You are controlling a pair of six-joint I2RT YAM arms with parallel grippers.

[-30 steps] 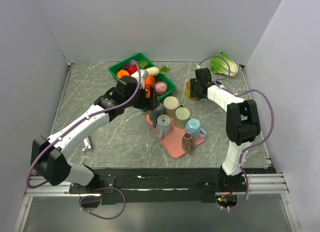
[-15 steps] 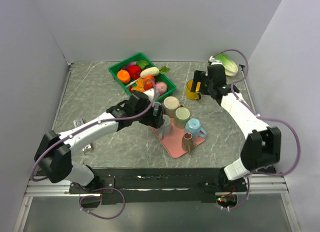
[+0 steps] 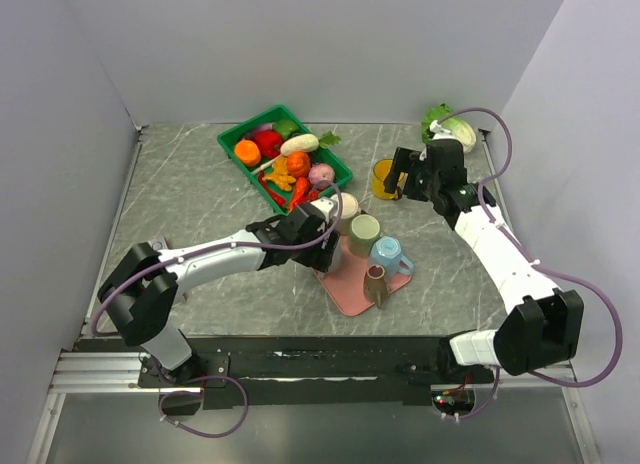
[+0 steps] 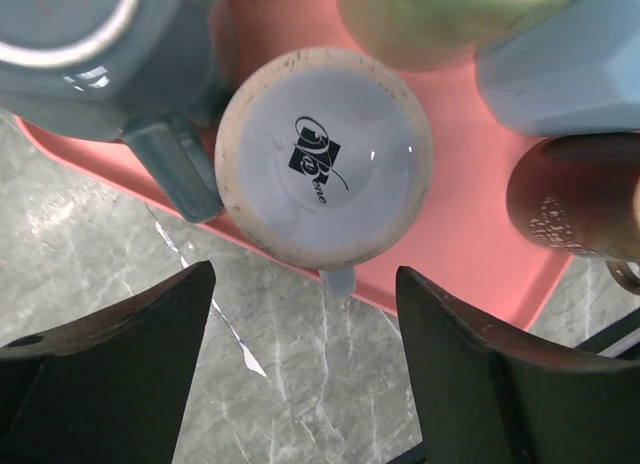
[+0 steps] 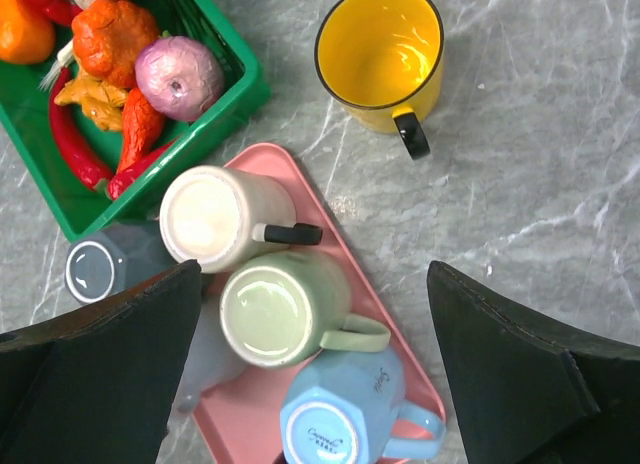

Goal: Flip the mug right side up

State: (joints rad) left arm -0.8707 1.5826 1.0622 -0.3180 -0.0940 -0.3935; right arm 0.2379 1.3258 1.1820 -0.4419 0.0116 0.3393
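Overhead and wrist views of the tabletop (image 3: 200, 204). The left pincer (image 4: 305, 276) was released: its two dark fingers (image 4: 110, 364) stood apart, one to each side of a pale mug (image 4: 325, 154), and touched neither it nor anything else. This pale mug sat upside down on the pink tray (image 4: 470, 234) close to the tray's near edge, its printed base facing up and its handle (image 4: 338, 281) pointing toward the gap between the fingers. A grey-blue mug (image 4: 90, 44), also inverted, stood just beside it.

A green mug (image 5: 275, 314), a light blue mug (image 5: 335, 419) and a cream mug (image 5: 215, 219) all stood bottom-up on the same tray, packed close together. A brown mug (image 3: 376, 284) occupied the tray's front corner.

The right pincer (image 5: 312, 274) was likewise released, jaws spread wide with nothing between them, and hung above the tray and a yellow mug (image 5: 380, 54). The yellow mug stood right side up on the bare tabletop, apart from the tray, its open mouth upward and its black handle toward the camera.

A green basket (image 3: 232, 134) of vegetables lay behind the tray; a cabbage (image 3: 450, 129) rested in the far right corner.
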